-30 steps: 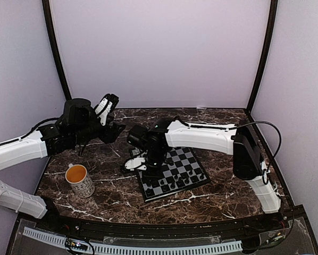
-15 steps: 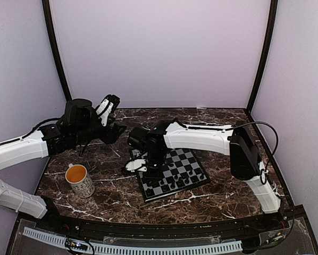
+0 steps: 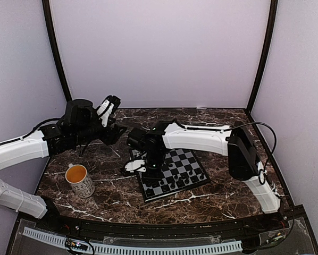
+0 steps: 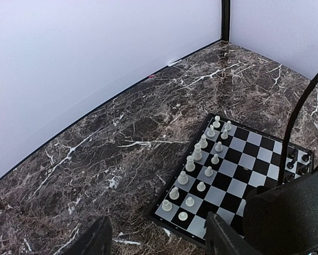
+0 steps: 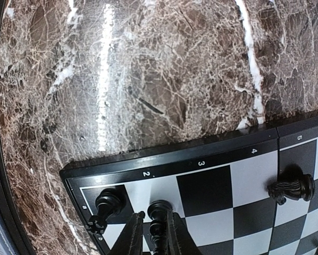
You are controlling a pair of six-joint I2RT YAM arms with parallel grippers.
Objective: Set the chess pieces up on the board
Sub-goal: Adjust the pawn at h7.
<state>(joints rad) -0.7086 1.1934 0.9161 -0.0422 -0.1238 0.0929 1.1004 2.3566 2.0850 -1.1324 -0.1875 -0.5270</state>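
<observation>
The right claw (image 5: 155,227) was closing on a black piece (image 5: 159,210) at the corner of the board (image 5: 201,159) — another black piece (image 5: 107,204) just beside it at nine o'clock, a black knight (image 5: 292,187) toward two o'clock. The left claw (image 4: 159,241) hung released above the marble tabletop (image 4: 122,133) — white pieces (image 4: 197,153) in two rows on the board

The board (image 3: 176,171) lies on the tabletop (image 3: 223,186), with the mug (image 3: 79,180) standing well apart to its left. Chess pieces (image 4: 191,162) line its near and far edges. Near a corner, one chess piece (image 5: 159,208) stands between the right gripper's (image 5: 155,217) fingers.
</observation>
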